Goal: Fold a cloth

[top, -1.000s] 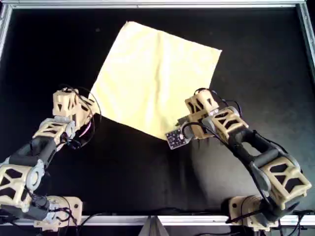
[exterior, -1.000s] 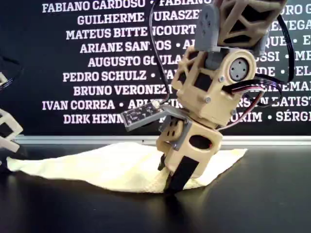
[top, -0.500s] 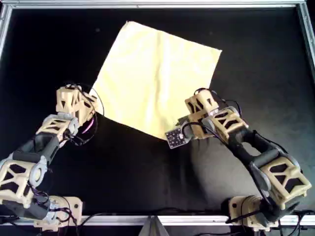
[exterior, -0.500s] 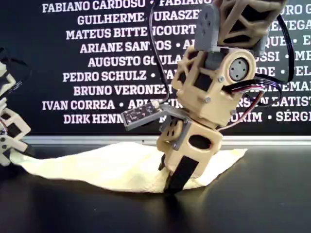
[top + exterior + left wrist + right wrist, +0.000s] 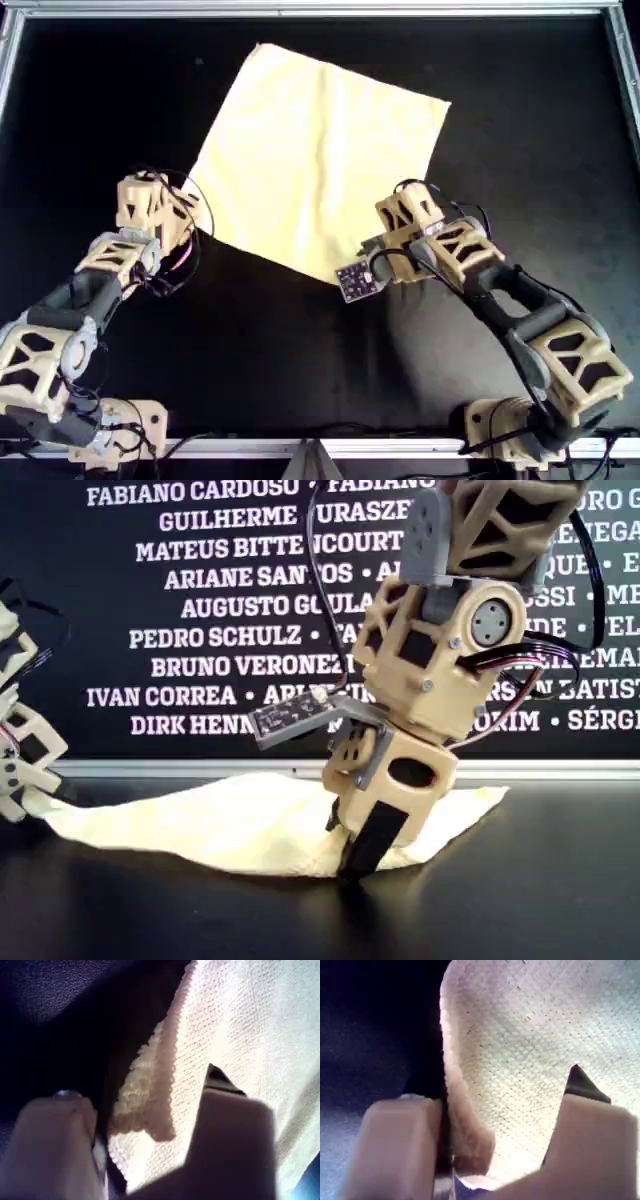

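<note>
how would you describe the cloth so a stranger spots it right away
On the black table, look toward the far edge in the overhead view. The cloth lies there as a tilted square between the two tan arms, the only pale yellow, soft thing in the scene.

A black table (image 5: 300, 350) fronts a name-printed backdrop (image 5: 200, 610).

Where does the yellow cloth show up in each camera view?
Overhead view: cloth spread upper centre, as a tilted square.
Exterior view: low, across the tabletop behind the arm.
Left wrist view: its corner lies between the jaws.
Right wrist view: its edge lies between the jaws.
Shared landmark: the black table.
</note>
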Available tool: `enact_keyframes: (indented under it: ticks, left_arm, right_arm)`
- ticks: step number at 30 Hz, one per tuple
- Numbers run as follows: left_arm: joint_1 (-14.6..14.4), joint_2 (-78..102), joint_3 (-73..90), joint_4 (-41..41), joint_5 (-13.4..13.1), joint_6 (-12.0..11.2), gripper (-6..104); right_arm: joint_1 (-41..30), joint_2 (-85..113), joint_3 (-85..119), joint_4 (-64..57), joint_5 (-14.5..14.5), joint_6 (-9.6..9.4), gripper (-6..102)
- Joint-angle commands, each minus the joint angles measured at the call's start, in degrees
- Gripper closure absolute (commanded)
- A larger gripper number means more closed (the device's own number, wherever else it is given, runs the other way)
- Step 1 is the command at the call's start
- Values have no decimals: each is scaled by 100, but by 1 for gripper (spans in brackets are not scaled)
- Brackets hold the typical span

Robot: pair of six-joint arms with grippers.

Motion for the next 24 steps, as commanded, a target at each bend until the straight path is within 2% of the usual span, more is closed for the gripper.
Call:
enact_keyframes:
  ticks: [1, 8, 11, 13, 17, 18, 24]
  left_arm:
    - [-229, 0, -44, 35, 26, 26, 46]
    - [-237, 97, -44, 18, 158, 9, 90]
    - [-343, 123, -53, 9, 149, 9, 101]
    - [-343, 123, -35, 18, 141, -53, 100]
    - [-352, 123, -9, 26, 132, -53, 99]
    - [-352, 123, -35, 26, 132, 9, 99]
    - [-343, 132, 88, 53, 114, 35, 99]
  right_arm:
    - [-123, 9, -229, -281, 97, 26, 20]
    - [-132, 18, -492, -281, 18, 26, 55]
    - [-132, 9, -536, -281, 18, 26, 68]
    - [-132, 9, -536, -281, 18, 26, 76]
    - [-132, 18, -536, -281, 18, 18, 95]
    - [-132, 62, -510, -281, 18, 18, 98]
    - [-158, 193, -536, -272, 97, 18, 97]
